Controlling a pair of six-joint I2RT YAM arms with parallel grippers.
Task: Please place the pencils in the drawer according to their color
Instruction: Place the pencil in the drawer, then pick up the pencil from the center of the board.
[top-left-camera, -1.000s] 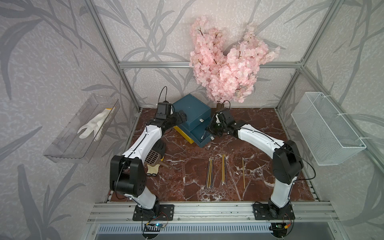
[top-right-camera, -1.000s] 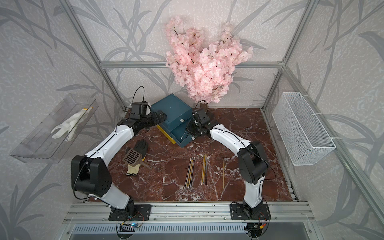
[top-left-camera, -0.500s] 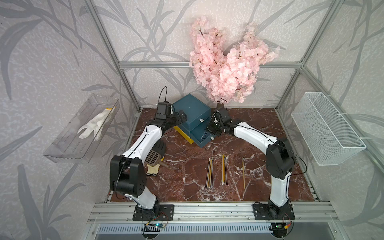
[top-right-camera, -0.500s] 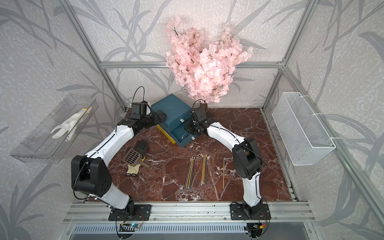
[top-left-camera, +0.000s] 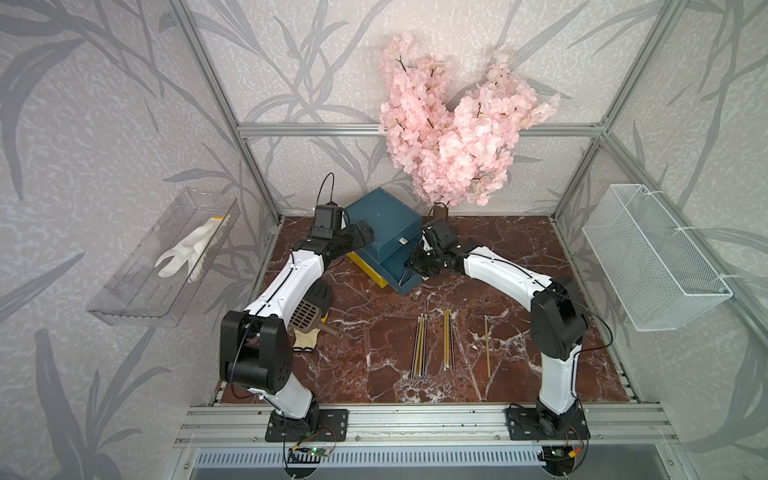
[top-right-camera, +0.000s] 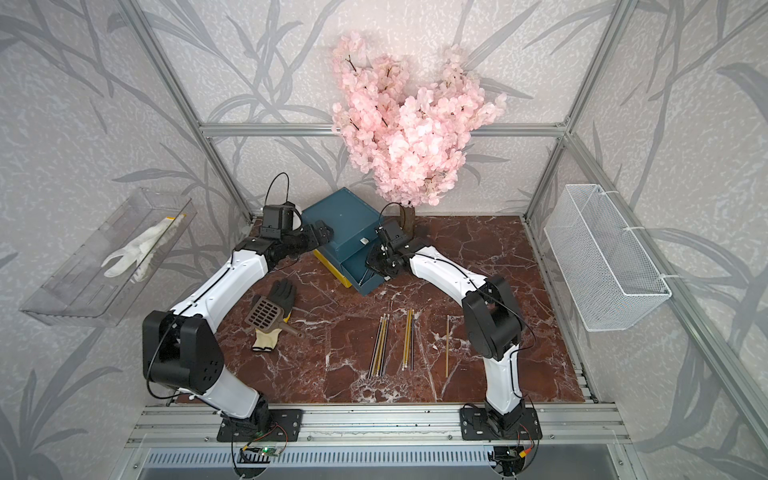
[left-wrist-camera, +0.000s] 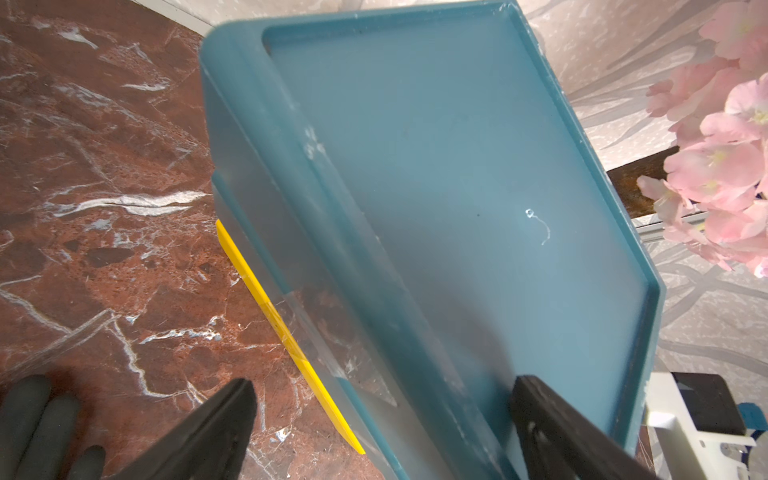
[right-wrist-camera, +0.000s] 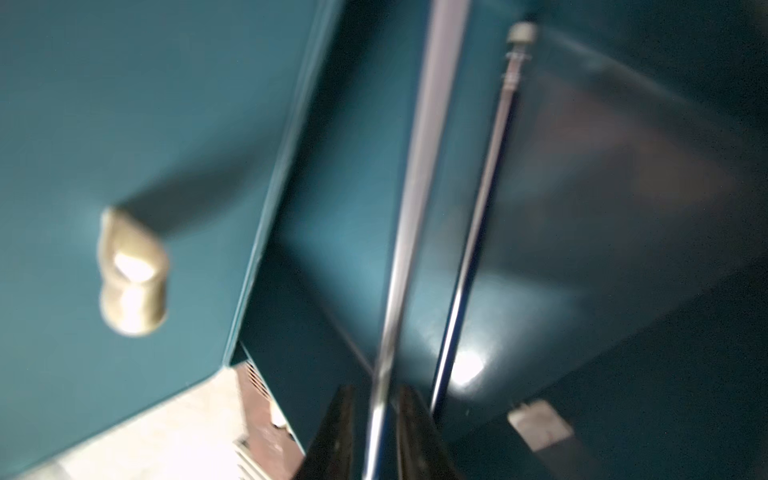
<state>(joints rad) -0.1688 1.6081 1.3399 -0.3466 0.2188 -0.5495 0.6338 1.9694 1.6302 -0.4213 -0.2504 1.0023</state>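
The teal drawer chest (top-left-camera: 380, 216) (top-right-camera: 336, 216) stands at the back, with its middle drawer (top-left-camera: 397, 270) pulled out and the yellow bottom drawer (top-left-camera: 365, 270) slightly out. My right gripper (top-left-camera: 415, 266) (right-wrist-camera: 376, 392) hangs over the open drawer. Its fingers are slightly parted around a blurred dark pencil (right-wrist-camera: 415, 187), with a thin gap on each side. Another dark pencil (right-wrist-camera: 478, 249) lies inside the drawer. My left gripper (left-wrist-camera: 382, 386) (top-left-camera: 365, 235) is open and straddles the chest's top left edge (left-wrist-camera: 457, 166). Several pencils lie on the table in two bundles (top-left-camera: 419, 345) (top-left-camera: 448, 338), plus a single yellow one (top-left-camera: 486, 345).
A brown slotted scoop (top-left-camera: 305, 316) rests on a black glove (top-left-camera: 318, 293) at the left, beside my left arm. A pink blossom branch (top-left-camera: 453, 137) rises behind the chest. A white wire basket (top-left-camera: 648, 257) hangs on the right wall, and a clear tray (top-left-camera: 124, 299) holding a white glove on the left wall.
My right gripper has moved closer over the open drawer and its fingers have parted from the pencil. The left arm has stayed still.
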